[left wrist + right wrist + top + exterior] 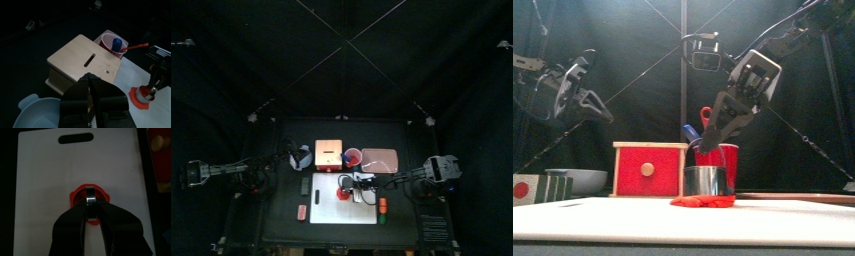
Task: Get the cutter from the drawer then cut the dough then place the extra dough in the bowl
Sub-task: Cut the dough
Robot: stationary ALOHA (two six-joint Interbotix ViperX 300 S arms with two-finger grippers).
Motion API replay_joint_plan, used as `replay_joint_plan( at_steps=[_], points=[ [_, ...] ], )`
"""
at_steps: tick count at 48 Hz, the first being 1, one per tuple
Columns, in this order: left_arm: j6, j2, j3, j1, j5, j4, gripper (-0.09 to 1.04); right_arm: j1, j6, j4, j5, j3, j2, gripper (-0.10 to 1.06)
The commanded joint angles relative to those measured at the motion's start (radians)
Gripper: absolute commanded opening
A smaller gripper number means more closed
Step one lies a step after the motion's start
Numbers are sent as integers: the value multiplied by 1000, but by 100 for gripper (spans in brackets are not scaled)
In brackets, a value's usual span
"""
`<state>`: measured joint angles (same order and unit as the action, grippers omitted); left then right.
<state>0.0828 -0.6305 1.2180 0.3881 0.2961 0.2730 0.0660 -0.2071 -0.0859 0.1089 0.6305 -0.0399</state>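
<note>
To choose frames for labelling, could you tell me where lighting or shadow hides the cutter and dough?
Front view: well lit, with the cutter and red dough clear and a bright patch behind at upper left. Top view: the booth is dim; the white cutting board stands out, and the cutter barely shows. Right wrist view: the dark right gripper covers much of the dough; metal glints at its tips.

top camera: high, looking down toward 12 o'clock. front camera: level at 6 o'clock, near. right wrist camera: close above the white board (80, 173), shared with top.
</note>
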Motion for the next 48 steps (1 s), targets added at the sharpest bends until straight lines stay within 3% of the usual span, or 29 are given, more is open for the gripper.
replay_joint_plan(
  at_steps=[1, 15, 27, 35, 40, 48],
  points=[
    [0, -2, -12, -2, 5, -3, 38, 3, 0, 3, -2, -18, 18, 66],
    [-3, 0, -12, -3, 5, -2, 38, 11, 5, 3, 0, -28, 34, 88],
    [-9, -2, -12, -17, 8, -18, 38, 20, 12, -29, 0, -20, 120, 89],
    [-11, -2, -14, -107, 12, -92, 40, 14, 5, -71, -15, 54, 249, 89],
    [-11, -2, -12, -193, 43, -178, 43, 12, 2, -61, -97, 133, 314, 89],
    [-6, 8, 8, -295, 175, -275, 57, 11, 2, -8, -318, 276, 348, 89]
  ],
)
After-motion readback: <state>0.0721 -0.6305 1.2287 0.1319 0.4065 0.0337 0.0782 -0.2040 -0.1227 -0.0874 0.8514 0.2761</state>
